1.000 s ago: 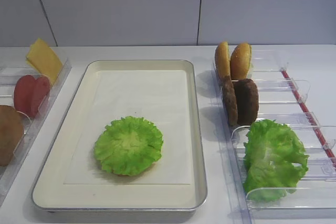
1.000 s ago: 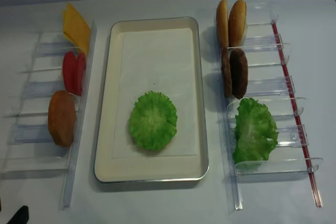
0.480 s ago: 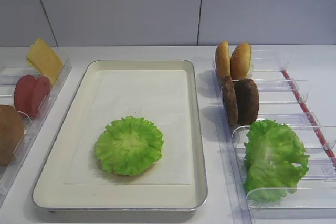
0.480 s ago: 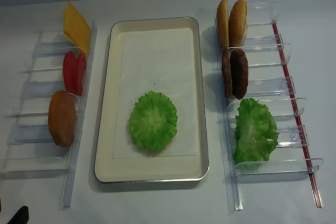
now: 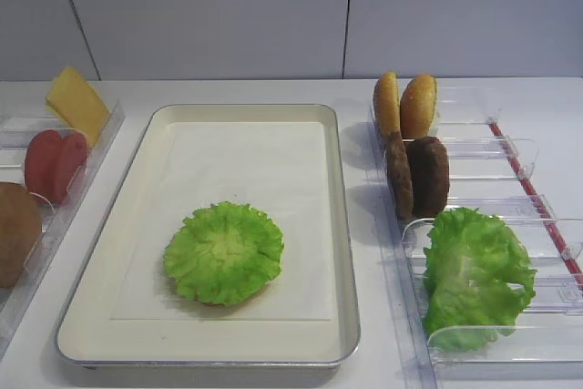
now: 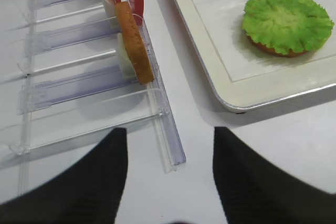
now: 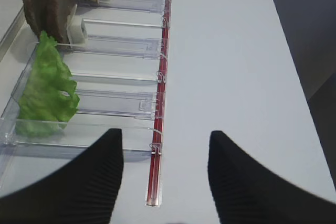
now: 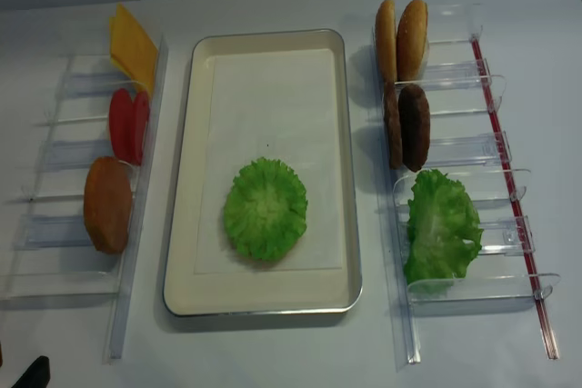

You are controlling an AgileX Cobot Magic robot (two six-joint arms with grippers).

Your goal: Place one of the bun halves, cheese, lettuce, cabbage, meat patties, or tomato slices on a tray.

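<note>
The cream tray (image 5: 342, 225) lies in the middle with a frilly lettuce (image 5: 224, 252) leaf on its paper, and a bun half (image 6: 270, 51) peeks out from under the leaf. On the right rack stand two bun halves (image 5: 405, 105), two meat patties (image 5: 419, 175) and the cabbage (image 5: 475, 280) heap. The left rack holds the cheese (image 5: 77, 102), tomato slices (image 5: 53, 161) and another bun half (image 8: 107, 204). My left gripper (image 6: 168, 129) hangs open and empty over the left rack's near end. My right gripper (image 7: 165, 132) is open and empty in front of the right rack's near end.
Clear plastic racks (image 8: 55, 224) flank the tray on both sides, with several empty slots (image 7: 115, 77). Bare white table (image 7: 226, 77) stretches to the right of the right rack, ending at a dark edge (image 7: 294, 51). A grey wall (image 5: 273, 6) stands behind.
</note>
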